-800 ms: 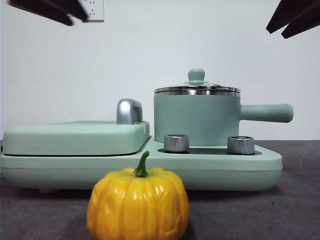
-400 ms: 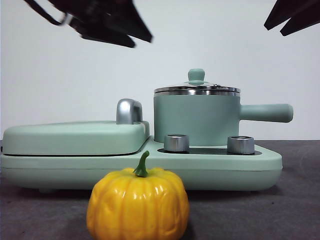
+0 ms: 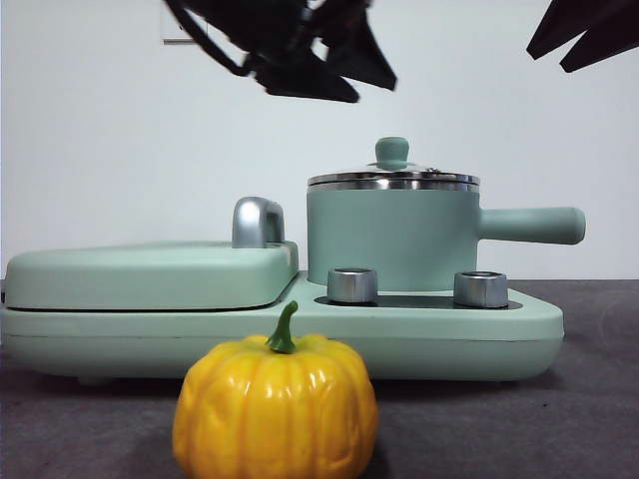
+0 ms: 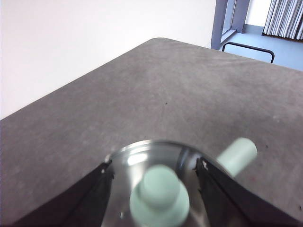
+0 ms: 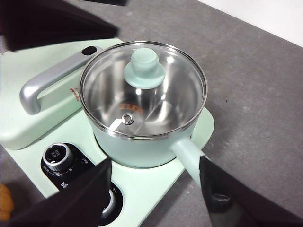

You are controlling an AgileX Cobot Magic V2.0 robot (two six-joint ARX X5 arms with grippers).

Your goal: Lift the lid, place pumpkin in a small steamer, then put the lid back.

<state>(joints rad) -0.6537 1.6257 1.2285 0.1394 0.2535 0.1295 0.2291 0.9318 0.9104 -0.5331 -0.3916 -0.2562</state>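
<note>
glass lid [image 5: 143, 90] under left gripper [image 4: 154, 177]

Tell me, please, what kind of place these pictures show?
Probably a lab or office room arranged as a toy kitchen: a mint-green cooking appliance with a small steamer on a grey table, a bare white wall, curtained windows behind.

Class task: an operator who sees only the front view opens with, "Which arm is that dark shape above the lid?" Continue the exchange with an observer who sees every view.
Observer: The left one. The left hand hovers over the lid, jaws open but not yet around its knob, touching nothing.
Operator: Is anything inside the small steamer?
Observer: Through the glass, only bare steel shows; no food.
Operator: And the right hand?
Observer: Open and empty, waiting high, apart from the steamer.
</note>
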